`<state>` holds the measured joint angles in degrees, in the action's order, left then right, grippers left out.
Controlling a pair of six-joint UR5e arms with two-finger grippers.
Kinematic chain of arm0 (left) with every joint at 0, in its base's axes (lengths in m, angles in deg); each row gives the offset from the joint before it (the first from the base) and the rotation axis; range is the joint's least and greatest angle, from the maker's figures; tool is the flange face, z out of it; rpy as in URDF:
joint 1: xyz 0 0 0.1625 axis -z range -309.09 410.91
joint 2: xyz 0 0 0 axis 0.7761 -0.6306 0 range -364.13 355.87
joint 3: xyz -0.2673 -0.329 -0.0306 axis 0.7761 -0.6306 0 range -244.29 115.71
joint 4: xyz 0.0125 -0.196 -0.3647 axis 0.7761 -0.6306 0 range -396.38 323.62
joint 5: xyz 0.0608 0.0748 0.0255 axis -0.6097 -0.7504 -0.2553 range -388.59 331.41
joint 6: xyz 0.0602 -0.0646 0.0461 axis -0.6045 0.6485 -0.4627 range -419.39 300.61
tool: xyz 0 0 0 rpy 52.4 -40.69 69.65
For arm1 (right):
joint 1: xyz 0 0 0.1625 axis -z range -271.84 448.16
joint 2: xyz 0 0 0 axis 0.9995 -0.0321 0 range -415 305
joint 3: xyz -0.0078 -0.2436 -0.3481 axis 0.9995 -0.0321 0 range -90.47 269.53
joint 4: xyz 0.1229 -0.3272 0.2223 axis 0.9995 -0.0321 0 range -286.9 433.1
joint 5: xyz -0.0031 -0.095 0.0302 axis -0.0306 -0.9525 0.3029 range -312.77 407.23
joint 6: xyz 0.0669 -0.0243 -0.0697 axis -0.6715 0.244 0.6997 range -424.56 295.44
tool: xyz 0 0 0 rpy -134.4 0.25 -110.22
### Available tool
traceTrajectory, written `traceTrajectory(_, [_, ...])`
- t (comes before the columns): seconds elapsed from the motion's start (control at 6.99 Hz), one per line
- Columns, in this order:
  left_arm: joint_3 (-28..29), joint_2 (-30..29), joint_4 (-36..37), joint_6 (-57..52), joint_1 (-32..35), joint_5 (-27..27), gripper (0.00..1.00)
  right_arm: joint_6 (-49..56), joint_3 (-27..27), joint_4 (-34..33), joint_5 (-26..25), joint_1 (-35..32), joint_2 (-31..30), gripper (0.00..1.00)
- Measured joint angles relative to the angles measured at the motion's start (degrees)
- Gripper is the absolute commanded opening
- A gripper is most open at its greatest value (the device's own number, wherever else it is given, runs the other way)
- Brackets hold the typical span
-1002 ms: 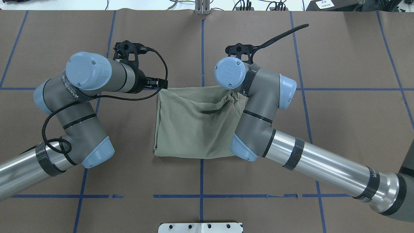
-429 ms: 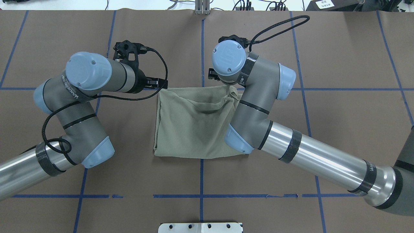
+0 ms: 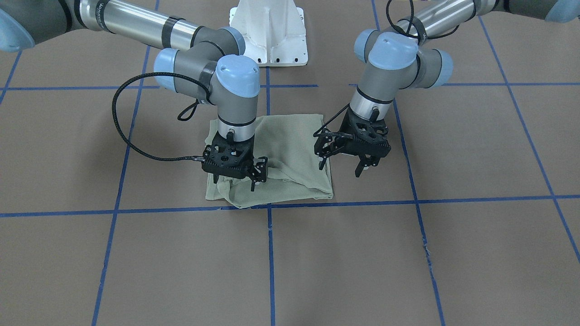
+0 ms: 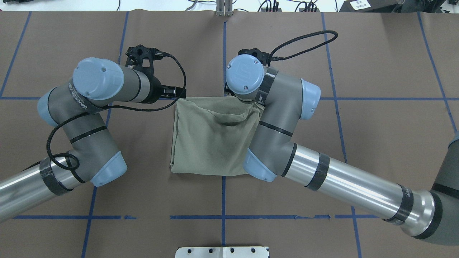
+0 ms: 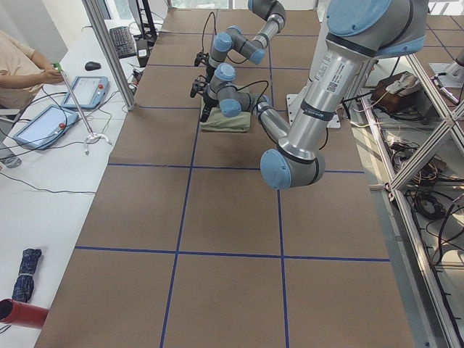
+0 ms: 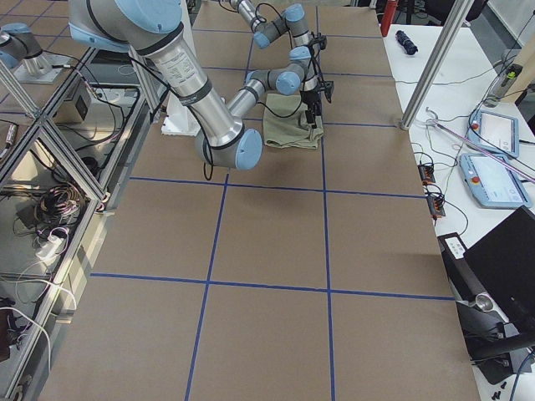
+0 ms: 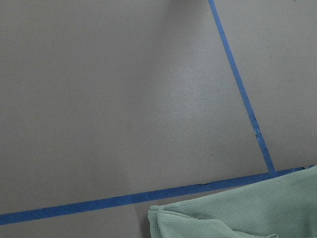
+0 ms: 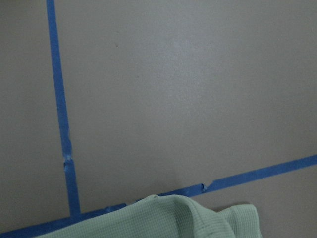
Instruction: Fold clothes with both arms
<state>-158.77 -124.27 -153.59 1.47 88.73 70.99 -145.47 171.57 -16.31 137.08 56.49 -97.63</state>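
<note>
The pale green shirt (image 3: 290, 149) lies folded into a rough rectangle on the brown table cover, also seen from overhead (image 4: 208, 143). My right gripper (image 3: 235, 181) is low over its far corner on the robot's right. Its fingers are apart and their tips are above rumpled fabric, with a ridge of cloth running away from them. My left gripper (image 3: 341, 166) hangs open just beside the shirt's other far corner, holding nothing. Each wrist view shows only a shirt edge (image 7: 237, 218) (image 8: 163, 218) and blue tape.
The white pedestal base (image 3: 269, 31) stands behind the shirt at the robot's side. Blue tape lines (image 3: 408, 199) cross the brown table cover (image 3: 408, 253). A person (image 5: 22, 69) sits at a side desk with tablets beyond the table's far edge.
The right arm has swung toward the robot's left with its wrist turning. The shirt's far right corner has stayed where it was. The left arm has stayed still.
</note>
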Motion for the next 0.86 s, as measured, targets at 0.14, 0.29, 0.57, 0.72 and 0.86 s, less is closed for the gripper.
traceTrajectory(0.14, [0.00, 0.02, -0.02, 0.03, -0.01, 0.00, 1.00, -1.35, 0.08, -0.53, -1.70, 1.14, 0.04, 0.57])
traceTrajectory(0.29, [0.00, 0.04, -0.03, 0.06, -0.03, 0.00, 1.00, -2.01, 0.16, -1.19, -2.61, 1.93, 0.16, 0.56])
traceTrajectory(0.57, [-0.03, 0.01, -0.03, 0.12, -0.03, 0.00, 1.00, -3.75, 0.30, -3.11, -3.87, 2.95, 0.21, 0.53])
traceTrajectory(0.72, [-0.02, 0.01, -0.03, 0.13, -0.03, 0.00, 1.00, -4.27, 0.53, -4.21, -4.52, 3.40, 0.17, 0.31])
traceTrajectory(0.86, [-0.01, 0.02, -0.03, 0.16, -0.03, -0.02, 1.00, -4.49, 0.82, -4.81, -4.84, 3.65, 0.06, 0.00])
